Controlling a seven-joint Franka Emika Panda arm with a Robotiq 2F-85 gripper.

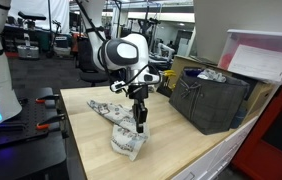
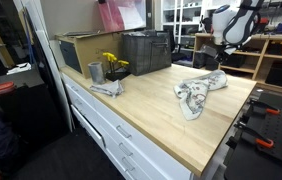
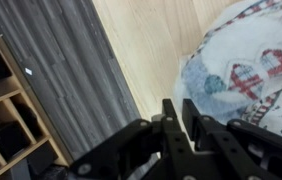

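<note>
**Gripper nearly closed at the patterned cloth**

We find 1 patterned cloth (image 1: 119, 128) lying crumpled on the wooden worktop (image 1: 186, 142), well apart from the dark crate (image 1: 211, 100) and toward the worktop's free end. The gripper (image 1: 139, 120) slants down at the side of the cloth that faces the crate. It does not touch the fabric but hangs well above it. In the wrist view its 2 fingers (image 3: 169, 118) sit nearly together with only a narrow slit between them. No fabric is visible inside, and the cloth lies just beside them. In an exterior view, a black holder of yellow-handled tools (image 2: 111, 66) and a grey rag (image 2: 106, 88) rest just beside the crate, well apart from the cloth.
</note>
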